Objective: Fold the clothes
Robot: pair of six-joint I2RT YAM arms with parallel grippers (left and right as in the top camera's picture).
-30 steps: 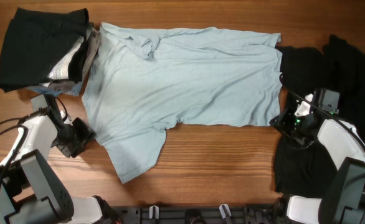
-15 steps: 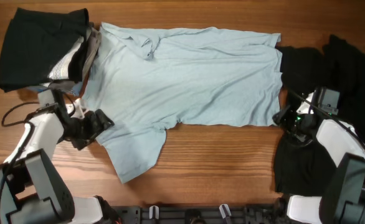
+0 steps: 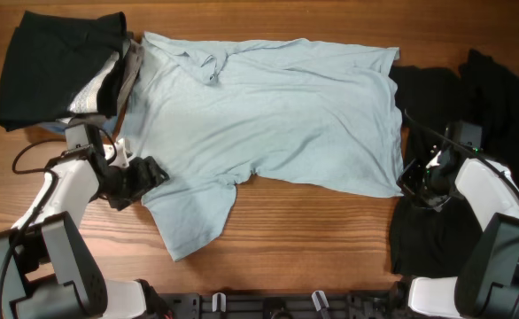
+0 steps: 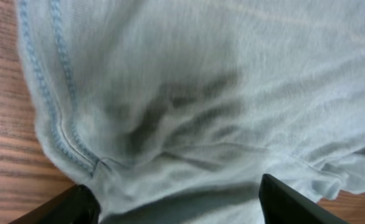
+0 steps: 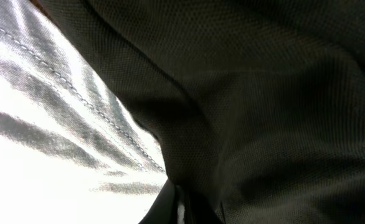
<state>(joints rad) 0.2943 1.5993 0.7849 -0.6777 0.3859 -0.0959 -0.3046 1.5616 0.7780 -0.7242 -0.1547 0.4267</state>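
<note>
Over blue T-shirt [image 3: 268,115] — left claw [image 3: 153,171], splayed

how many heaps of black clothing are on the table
2. A folded black stack sits at the overhead view's top left, beside the blue shirt. A loose black garment sprawls along the right side, by the right gripper. Either may hide more pieces.

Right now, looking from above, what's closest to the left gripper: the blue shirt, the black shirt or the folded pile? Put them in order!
From the left gripper:
1. The blue shirt, right at its tips, mid-table.
2. The folded pile, top-left corner.
3. The black shirt, far right.
</note>
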